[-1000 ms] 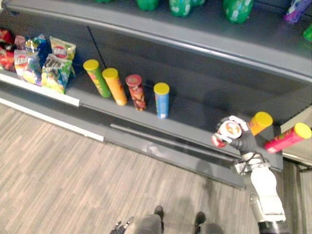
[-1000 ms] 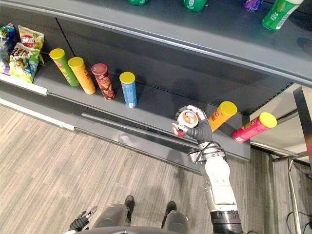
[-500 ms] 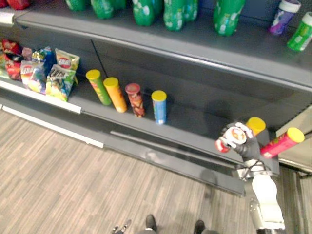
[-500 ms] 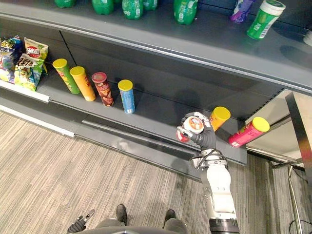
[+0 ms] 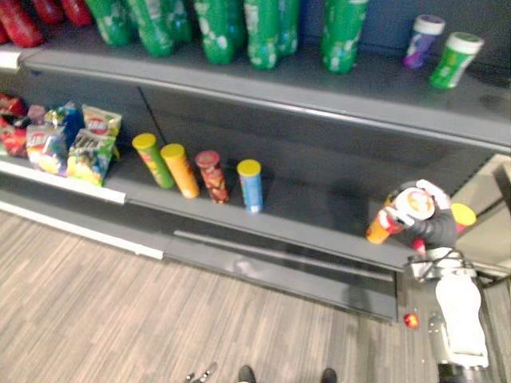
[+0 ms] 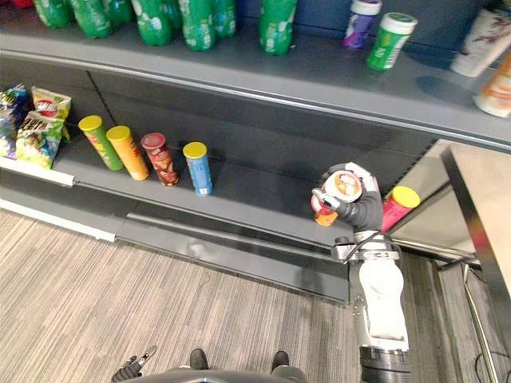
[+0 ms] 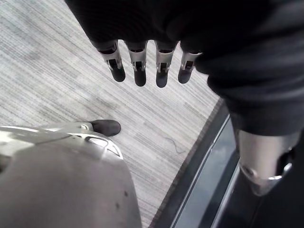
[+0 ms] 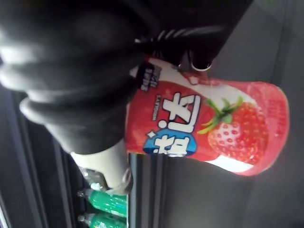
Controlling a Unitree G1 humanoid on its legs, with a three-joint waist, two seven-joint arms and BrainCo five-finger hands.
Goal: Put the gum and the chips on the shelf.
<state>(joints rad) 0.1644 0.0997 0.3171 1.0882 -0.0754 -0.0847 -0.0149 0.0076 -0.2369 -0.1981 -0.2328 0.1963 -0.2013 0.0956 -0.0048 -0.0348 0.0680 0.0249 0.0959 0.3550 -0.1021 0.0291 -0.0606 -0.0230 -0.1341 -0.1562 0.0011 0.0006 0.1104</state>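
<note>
Gum tub (image 8: 209,128) clamped in right robot hand (image 6: 363,209), fingers wrapped round it, held up in front of lower shelf (image 6: 255,199). Probably headed for upper shelf (image 6: 319,76), by the green gum bottle (image 6: 390,40). Orange can (image 6: 323,214) and pink can (image 6: 397,206) sit right beside the hand, so snag risk. Left robot hand (image 7: 139,71) hangs empty, fingers straight.

Lower shelf (image 6: 255,199): row of standing chip cans (image 6: 160,159), snack bags (image 6: 36,128) at left; upper shelf (image 6: 319,76): green bottles (image 6: 196,20), gum bottles (image 6: 389,40)
</note>
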